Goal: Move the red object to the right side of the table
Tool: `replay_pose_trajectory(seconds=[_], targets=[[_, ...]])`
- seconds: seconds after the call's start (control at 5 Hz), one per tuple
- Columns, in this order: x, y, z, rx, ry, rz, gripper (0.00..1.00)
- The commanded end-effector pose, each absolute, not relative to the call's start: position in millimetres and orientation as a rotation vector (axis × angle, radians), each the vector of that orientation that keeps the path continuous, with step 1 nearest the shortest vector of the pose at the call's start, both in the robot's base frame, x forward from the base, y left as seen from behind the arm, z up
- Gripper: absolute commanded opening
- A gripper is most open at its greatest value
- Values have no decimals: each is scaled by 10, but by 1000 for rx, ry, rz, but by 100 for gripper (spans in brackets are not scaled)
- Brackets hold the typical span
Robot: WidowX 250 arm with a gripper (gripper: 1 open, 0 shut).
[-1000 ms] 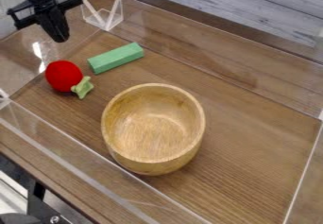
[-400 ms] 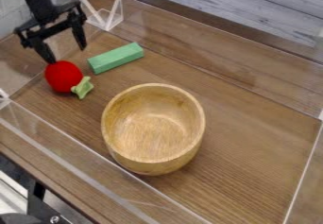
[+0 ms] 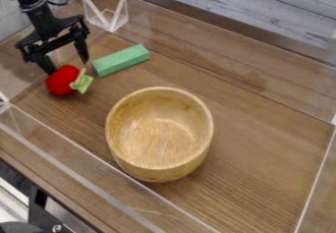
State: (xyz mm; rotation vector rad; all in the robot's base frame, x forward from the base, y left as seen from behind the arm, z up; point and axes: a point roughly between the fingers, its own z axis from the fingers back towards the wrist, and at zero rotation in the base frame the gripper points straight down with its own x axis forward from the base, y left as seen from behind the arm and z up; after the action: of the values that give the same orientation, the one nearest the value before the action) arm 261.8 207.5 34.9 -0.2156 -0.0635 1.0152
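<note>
Red object [image 3: 62,80]: small ball with light-green leafy piece on its right; lies on table [image 3: 262,119] at far left, near the left acrylic wall. Gripper [image 3: 54,56]: black, pointing steeply down, jaws spread wide, fingertips just above and either side of the ball's top; holds nothing; contact cannot be told. Green block [image 3: 120,60]: flat, just right of gripper, near the ball. Wooden bowl [image 3: 159,133]: upright, centre of table, apart from ball.
</note>
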Motion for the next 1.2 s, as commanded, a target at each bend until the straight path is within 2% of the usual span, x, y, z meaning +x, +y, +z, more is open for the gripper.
replay_pose_trajectory(seconds=[0.0,0.4,0.6,0.8,1.0], targets=[[2581,2111,296,-200,-75,963,0],[2619,1994,625,-238,-62,990,0],[2669,1877,806,-241,-93,912,0],[2741,1669,997,-255,-104,766,0],[2931,1262,1112,-276,-83,560,0]])
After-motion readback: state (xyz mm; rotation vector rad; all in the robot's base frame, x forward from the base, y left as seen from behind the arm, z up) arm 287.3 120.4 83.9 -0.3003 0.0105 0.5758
